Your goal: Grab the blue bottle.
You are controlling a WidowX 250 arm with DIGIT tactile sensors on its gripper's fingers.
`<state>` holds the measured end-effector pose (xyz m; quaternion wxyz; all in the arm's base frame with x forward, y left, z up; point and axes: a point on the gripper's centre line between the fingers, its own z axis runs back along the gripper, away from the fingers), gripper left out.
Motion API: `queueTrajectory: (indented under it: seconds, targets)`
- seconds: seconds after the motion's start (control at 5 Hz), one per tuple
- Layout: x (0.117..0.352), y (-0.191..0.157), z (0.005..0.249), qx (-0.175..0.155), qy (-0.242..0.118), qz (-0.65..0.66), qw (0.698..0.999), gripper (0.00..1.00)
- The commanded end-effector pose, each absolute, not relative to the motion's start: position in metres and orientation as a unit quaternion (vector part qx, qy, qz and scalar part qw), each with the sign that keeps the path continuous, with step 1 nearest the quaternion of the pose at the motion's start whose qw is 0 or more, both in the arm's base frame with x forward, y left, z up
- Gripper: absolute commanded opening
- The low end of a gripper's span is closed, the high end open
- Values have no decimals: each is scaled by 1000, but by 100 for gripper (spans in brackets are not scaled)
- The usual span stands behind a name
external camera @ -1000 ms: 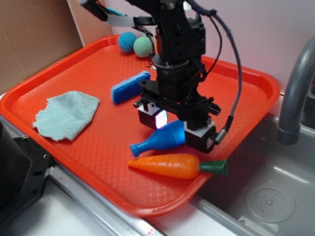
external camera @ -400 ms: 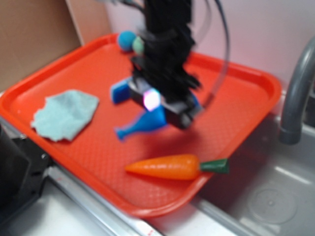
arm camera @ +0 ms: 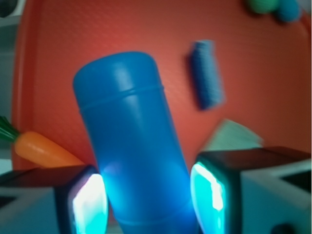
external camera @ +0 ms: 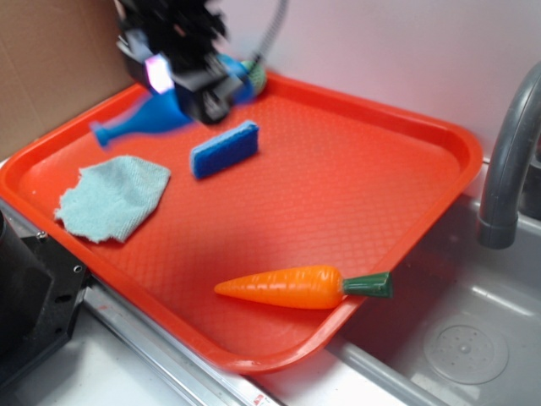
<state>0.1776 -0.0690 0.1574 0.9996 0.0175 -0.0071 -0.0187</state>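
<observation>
The blue bottle [external camera: 139,123] hangs in the air above the back left of the orange tray [external camera: 338,186], its neck pointing left. My gripper [external camera: 182,89] is shut on its fat body and is blurred by motion. In the wrist view the bottle [arm camera: 134,146] fills the gap between my two lit fingers [arm camera: 90,202], and my gripper [arm camera: 148,204] clamps it from both sides. The bottle's neck is hidden in the wrist view.
A blue sponge [external camera: 224,150] and a pale green cloth [external camera: 114,196] lie on the tray's left half. An orange carrot [external camera: 296,286] rests near the front edge. A knitted ball [external camera: 254,78] shows behind the gripper. A grey faucet [external camera: 507,161] and sink [external camera: 456,347] are at the right.
My gripper has lifted the blue bottle off the tray beside the carrot and carried it up and to the back left. The carrot, sponge and cloth have not moved.
</observation>
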Motion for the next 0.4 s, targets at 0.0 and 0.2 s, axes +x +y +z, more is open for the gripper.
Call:
queueTrajectory:
  seconds: [0.0, 0.2]
  targets:
    - [160, -19, 225, 47, -61, 70, 995, 0]
    - [158, -13, 228, 60, -61, 77, 993, 0]
